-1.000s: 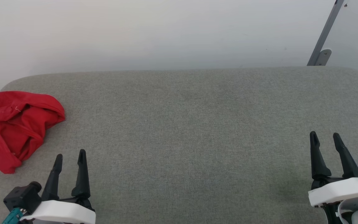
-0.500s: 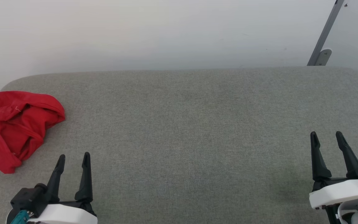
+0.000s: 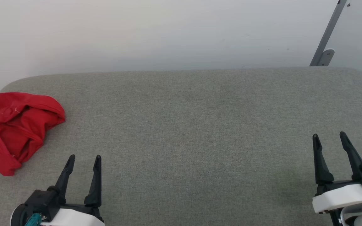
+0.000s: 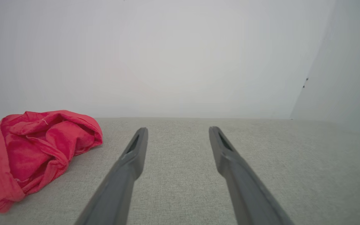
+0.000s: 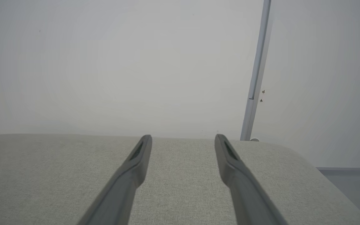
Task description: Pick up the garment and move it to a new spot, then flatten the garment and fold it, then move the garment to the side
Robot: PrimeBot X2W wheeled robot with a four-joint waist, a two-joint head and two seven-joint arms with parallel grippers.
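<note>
One crumpled garment [image 3: 17,128] lies left of the left claw [image 3: 85,156].

No legible text, label, brand or number. Garment [image 3: 20,125] crumpled: red folds, with white stripes at the left edge.

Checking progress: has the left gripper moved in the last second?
Yes. The left gripper slid right, away from the red shirt, which stayed put.

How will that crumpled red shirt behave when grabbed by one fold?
Probably floppy: the garment lies bunched in soft folds, so it should drape and unfurl from a pinch. Likely light, being thin cloth. It may drag rather than slide on the textured grey surface.
</note>
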